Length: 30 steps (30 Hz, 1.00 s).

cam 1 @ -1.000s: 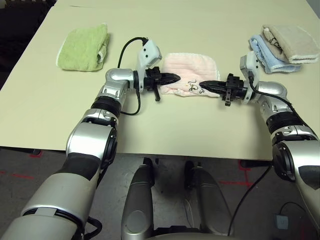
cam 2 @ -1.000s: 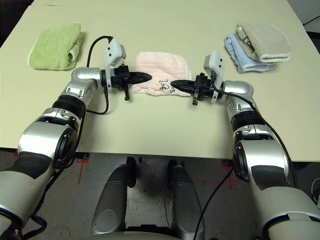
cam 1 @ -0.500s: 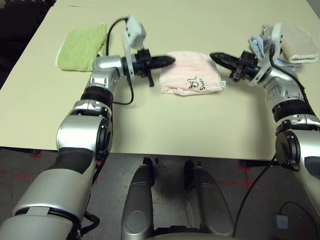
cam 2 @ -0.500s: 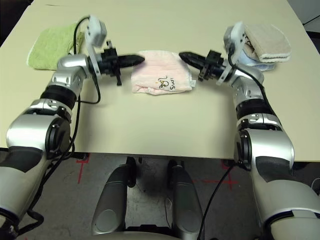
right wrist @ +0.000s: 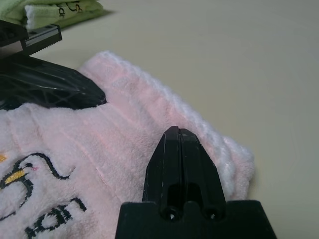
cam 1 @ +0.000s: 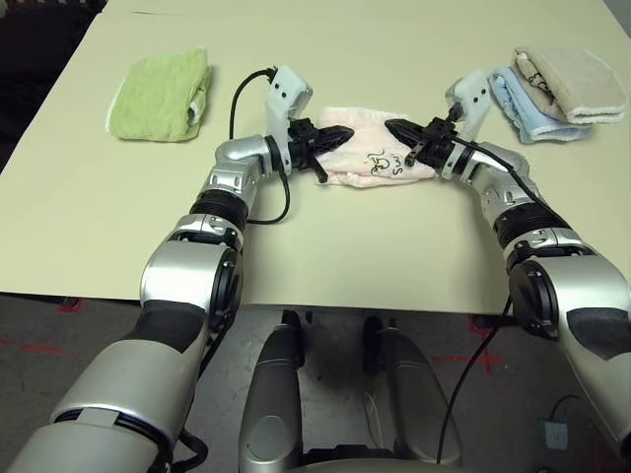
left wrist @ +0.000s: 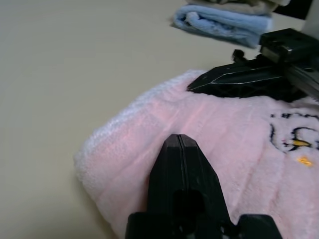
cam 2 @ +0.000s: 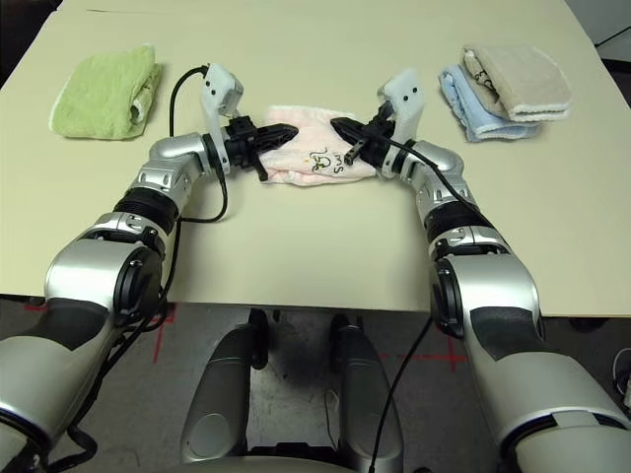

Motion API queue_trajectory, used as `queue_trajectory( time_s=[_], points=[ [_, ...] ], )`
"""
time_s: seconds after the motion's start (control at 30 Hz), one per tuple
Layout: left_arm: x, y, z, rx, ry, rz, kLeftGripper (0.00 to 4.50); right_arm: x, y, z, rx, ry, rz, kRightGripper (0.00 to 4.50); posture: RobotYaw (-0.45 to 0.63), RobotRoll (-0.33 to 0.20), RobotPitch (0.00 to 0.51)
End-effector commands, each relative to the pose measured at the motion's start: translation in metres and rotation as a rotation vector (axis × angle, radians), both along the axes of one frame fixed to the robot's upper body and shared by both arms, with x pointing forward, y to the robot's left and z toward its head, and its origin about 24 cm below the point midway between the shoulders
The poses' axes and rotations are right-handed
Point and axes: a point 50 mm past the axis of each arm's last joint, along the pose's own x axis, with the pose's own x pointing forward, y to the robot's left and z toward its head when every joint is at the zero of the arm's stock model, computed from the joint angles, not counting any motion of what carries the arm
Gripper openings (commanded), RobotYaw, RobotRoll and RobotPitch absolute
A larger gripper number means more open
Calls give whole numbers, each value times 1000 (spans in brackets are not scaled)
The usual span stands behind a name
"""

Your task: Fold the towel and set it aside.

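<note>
The pale pink terry towel (cam 1: 370, 158), a soft folded bundle with a white trimmed edge and a dark embroidered cartoon motif, lies at upper centre of the head views on the smooth beige table (cam 1: 325, 246). The left gripper (cam 1: 343, 133) and right gripper (cam 1: 392, 126) rest on its two ends, fingers pressed together and holding nothing, probably to press or nudge the fold. A ribbed lime-green folded towel (cam 1: 163, 94) sits upper left; light-blue and beige folded towels (cam 1: 562, 84) upper right.

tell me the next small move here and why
Probably open both grippers and draw them back to the sides, away from the folded pink towel. It already lies folded, and the left gripper and right gripper, both shut and empty, sit on its two far corners, so backing away seems to be what comes next.
</note>
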Motion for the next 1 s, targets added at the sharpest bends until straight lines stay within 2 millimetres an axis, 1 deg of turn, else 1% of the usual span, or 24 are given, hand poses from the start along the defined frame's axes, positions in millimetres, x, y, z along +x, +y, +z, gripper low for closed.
queue_trajectory(
  time_s=[0.03,0.13,0.23,0.27,0.33,0.4,0.5,0.57,0.67,0.77,0.87,1.0],
  points=[
    [2,4,-15,22,64,69,19,-5,-9,-29,-58,102,-11,0,-11,0,315],
    [2,6,-13,27,63,77,19,-7,-15,-31,-71,110,-2,0,-15,0,316],
    [2,6,-8,17,66,54,19,-7,-17,-28,-66,99,13,0,-14,0,317],
    [3,7,-3,13,60,41,19,-7,-18,-23,-46,81,26,0,-11,0,319],
    [2,9,11,1,30,-13,19,-8,-22,-6,44,19,70,0,-2,0,320],
    [1,11,21,-16,8,-48,19,-10,-26,6,104,-21,107,0,2,0,322],
    [-6,24,55,-88,-81,-174,19,-19,-48,28,152,-75,219,0,8,0,325],
    [-14,36,65,-76,-105,-276,19,-29,-64,33,93,-80,291,0,10,0,324],
    [-23,53,60,16,-110,-368,19,-44,-81,34,-38,-101,360,0,13,0,322],
    [-30,65,52,81,-103,-407,19,-54,-93,31,-123,-132,382,0,15,0,320],
    [-34,69,49,105,-109,-424,19,-61,-103,28,-171,-126,389,0,24,0,318],
    [-35,68,49,115,-122,-429,19,-73,-121,26,-223,-128,378,0,38,0,315]
  ],
)
